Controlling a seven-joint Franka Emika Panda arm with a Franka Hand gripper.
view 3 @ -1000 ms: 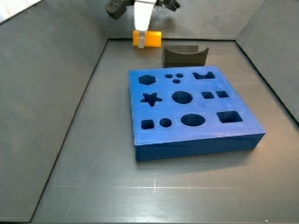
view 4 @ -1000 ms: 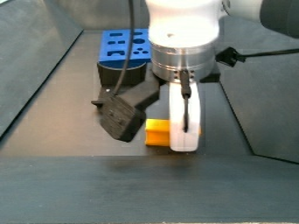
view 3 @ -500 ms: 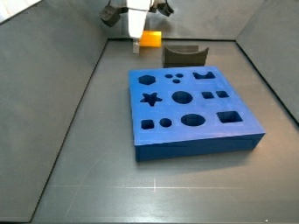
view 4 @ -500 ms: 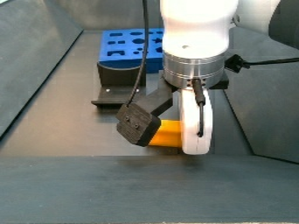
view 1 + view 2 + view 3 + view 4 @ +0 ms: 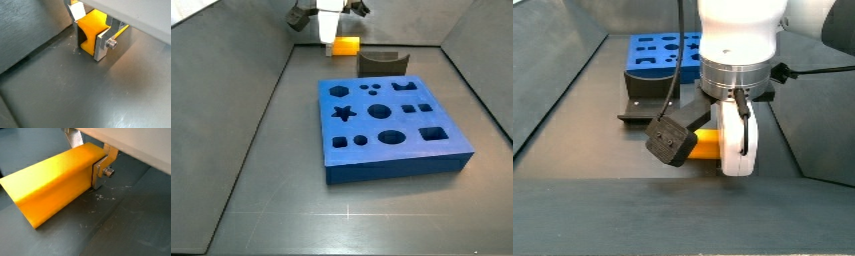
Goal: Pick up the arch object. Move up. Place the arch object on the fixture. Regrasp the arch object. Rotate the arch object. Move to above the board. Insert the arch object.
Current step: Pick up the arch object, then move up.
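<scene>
One thick blue board [image 5: 392, 125], matte with dark star, circle, hexagon and square cut-outs, fills the middle of my floor. Beyond its far edge stands the dark fixture [image 5: 382, 63], dipped on top. Left of it, the gripper [image 5: 339, 36] hangs with jaws pinching the arch object [image 5: 53, 178], a smooth orange-yellow block whose long axis runs level, crosswise to the silver fingers [image 5: 101, 44].

In a side view we look down from high across the board [image 5: 392, 128] toward the far gripper [image 5: 333, 40]. In a side view we face back, high and close behind the gripper [image 5: 727, 150], board [image 5: 657, 52] beyond. Both wrist views sit tight on the arch object [image 5: 92, 31] [image 5: 53, 178].
</scene>
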